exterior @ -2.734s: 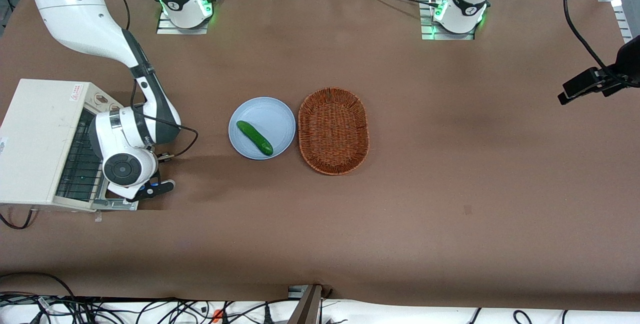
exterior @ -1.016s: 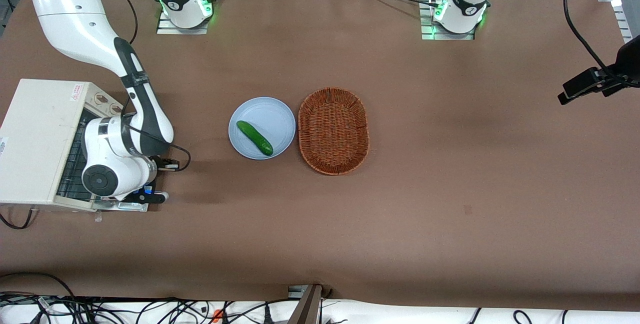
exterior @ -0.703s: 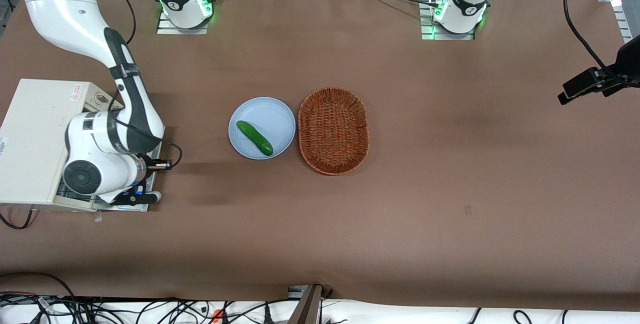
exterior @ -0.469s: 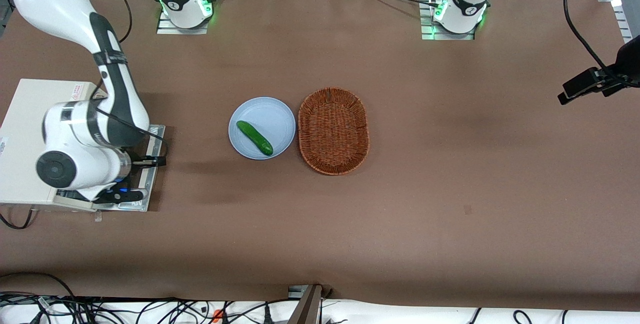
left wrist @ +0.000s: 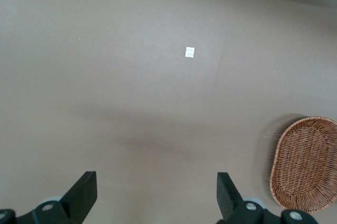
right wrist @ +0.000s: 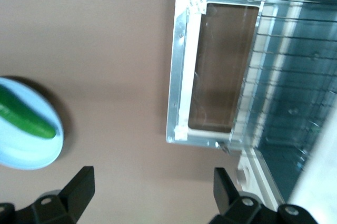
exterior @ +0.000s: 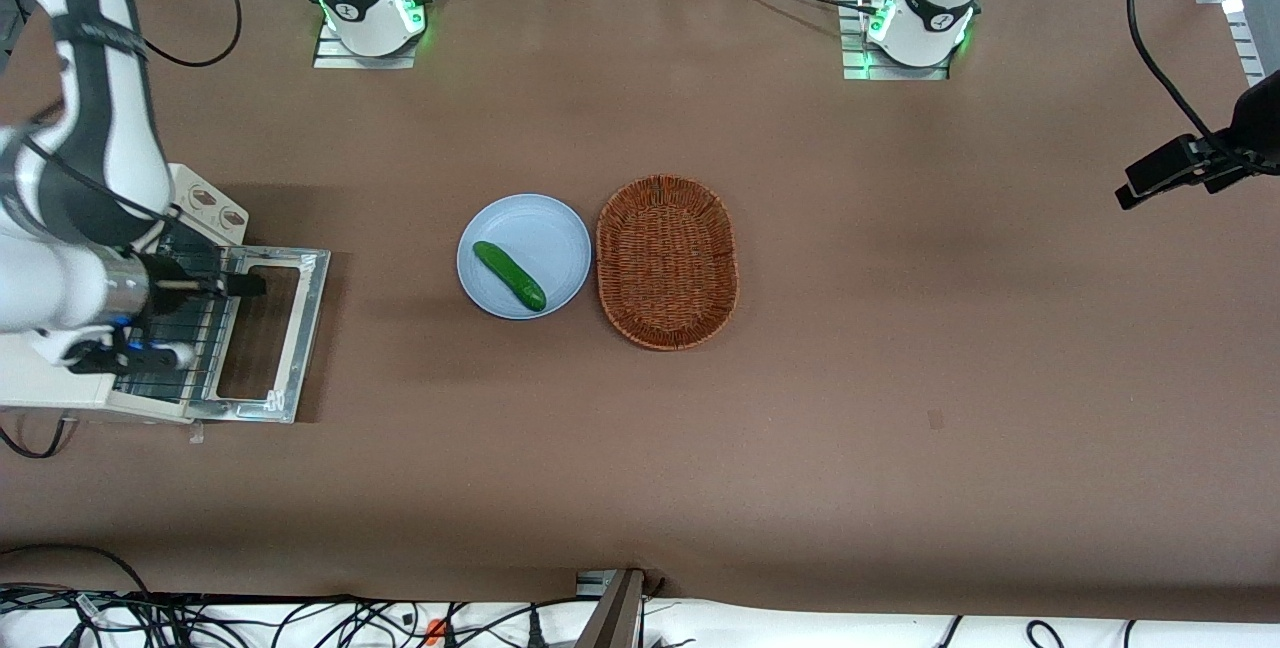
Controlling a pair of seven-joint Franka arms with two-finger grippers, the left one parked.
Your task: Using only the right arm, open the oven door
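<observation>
Hanging over the open oven (exterior: pixel 40 383) at the working arm's end of the counter (exterior: pixel 900 378), my claw (right wrist: pixel 150 195) has its two fingers (right wrist: pixel 79 187) wide apart, with nothing between them. The door (exterior: pixel 312 328) is folded down flat in front of the oven's mouth, glass facing up, and my claw does not touch it. In the wrist view the door (right wrist: pixel 210 71) lies below the claw, and the wire rack (right wrist: pixel 284 76) inside the oven shows beside it. My arm (exterior: pixel 90 128) covers part of the oven top. Toward the counter's middle a blue plate (exterior: pixel 555 238) carries a cucumber (exterior: pixel 510 276), well apart from the door. A wicker basket (exterior: pixel 667 261) stands just beside the plate.
</observation>
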